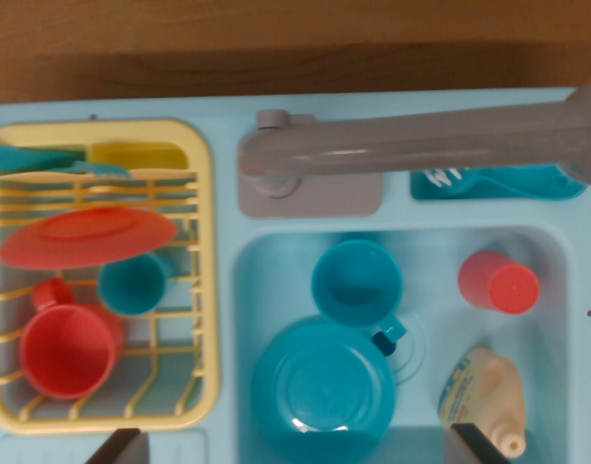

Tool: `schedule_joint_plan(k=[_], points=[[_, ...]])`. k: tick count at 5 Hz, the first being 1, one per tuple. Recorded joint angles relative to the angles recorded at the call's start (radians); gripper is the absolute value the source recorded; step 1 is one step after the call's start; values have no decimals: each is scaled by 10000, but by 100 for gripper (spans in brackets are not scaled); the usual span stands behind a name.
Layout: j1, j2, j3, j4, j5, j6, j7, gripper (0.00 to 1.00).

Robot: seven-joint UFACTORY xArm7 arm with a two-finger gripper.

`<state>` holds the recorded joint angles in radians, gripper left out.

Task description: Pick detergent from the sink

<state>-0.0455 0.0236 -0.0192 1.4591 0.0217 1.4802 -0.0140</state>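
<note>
Blurred along the top of the frame, nearest the lens: grey faucet (pixel 411 145). Lay at lower right of the sink (pixel 556 290), beige detergent (pixel 484 391), below a red cup (pixel 498 283). Flanked the bottom edge, spread apart and holding nothing: gripper (pixel 295 447) fingertips (pixel 116 447).

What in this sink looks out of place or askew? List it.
The detergent bottle lies on its side in the sink, at the wrist view's lower right, cap toward the bottom edge. The teal cup stands upright and the red cup upside down. Nothing looks spilled or damaged.
</note>
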Motion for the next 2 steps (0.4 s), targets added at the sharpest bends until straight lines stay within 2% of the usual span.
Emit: schedule_joint_plan(k=[1,2], points=[[-71,49,-75,-340,2,-364,-76,0],[-71,49,-75,-340,2,-364,-76,0]])
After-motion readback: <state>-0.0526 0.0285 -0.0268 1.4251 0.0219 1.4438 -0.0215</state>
